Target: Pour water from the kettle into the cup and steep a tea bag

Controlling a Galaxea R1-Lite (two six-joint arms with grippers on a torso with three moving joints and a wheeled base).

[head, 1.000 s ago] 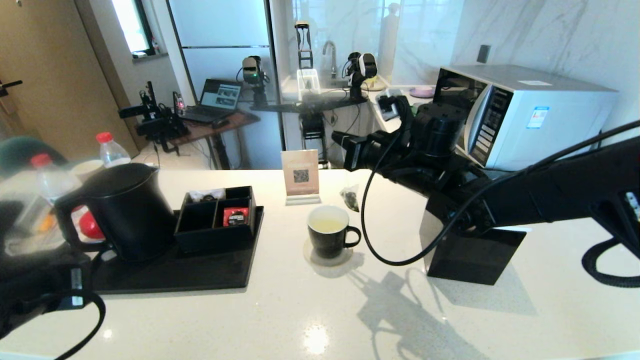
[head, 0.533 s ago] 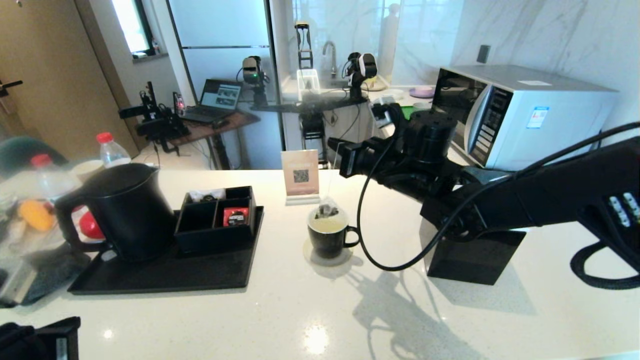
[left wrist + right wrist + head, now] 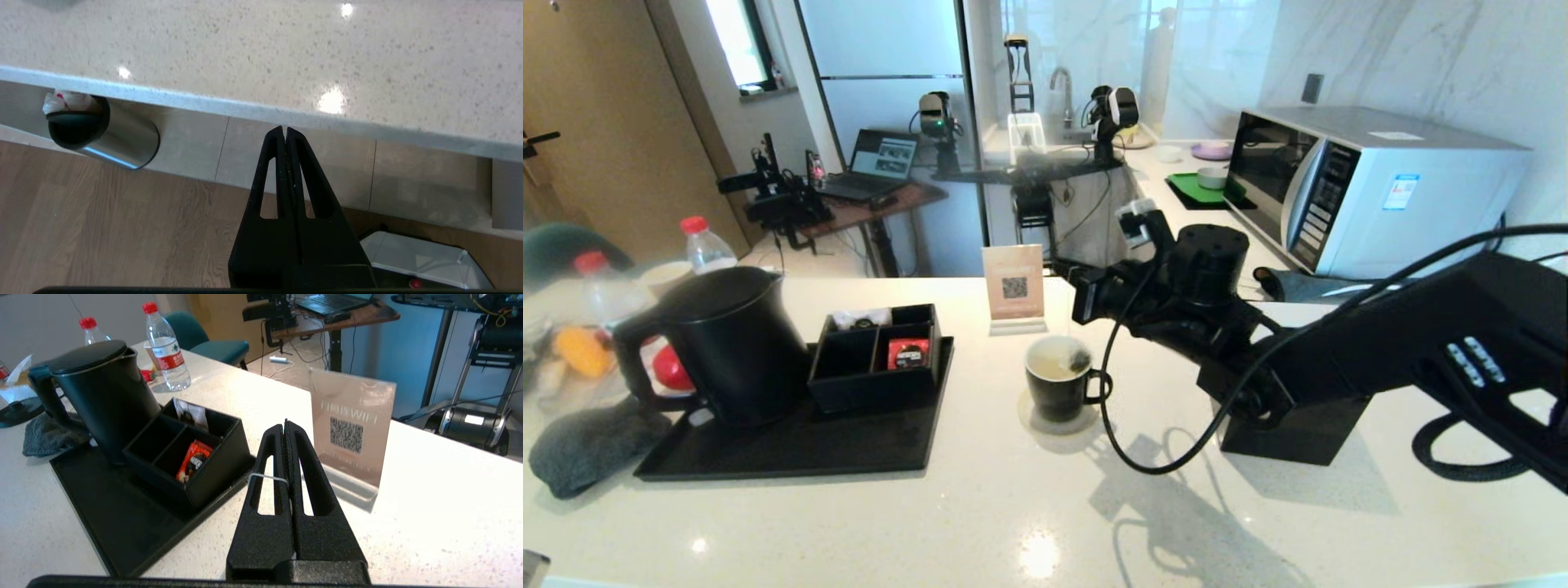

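Note:
The black cup (image 3: 1059, 384) stands on a round coaster at the middle of the counter, with pale liquid inside. The tea bag (image 3: 1079, 359) lies in it against the right inner wall. Its thin white string (image 3: 265, 478) runs up to my right gripper (image 3: 1066, 269), which hovers just above and behind the cup. That gripper (image 3: 285, 424) is shut on the string, which crosses one finger. The kettle (image 3: 719, 343) stands upright, lid on, on the black tray (image 3: 792, 453) at the left. My left gripper (image 3: 284, 130) is shut and empty, below the counter's front edge.
A black organiser (image 3: 876, 355) with a red packet (image 3: 907, 353) sits on the tray beside the kettle. A QR sign (image 3: 1014, 286) stands behind the cup. A black square box (image 3: 1290, 420) and a microwave (image 3: 1372, 184) are on the right. Bottles (image 3: 704, 243) and a grey cloth (image 3: 592, 445) are at the left.
My right gripper has moved down, bringing the tea bag from beside the cup into it. The left arm has dropped out of the head view at the lower left.

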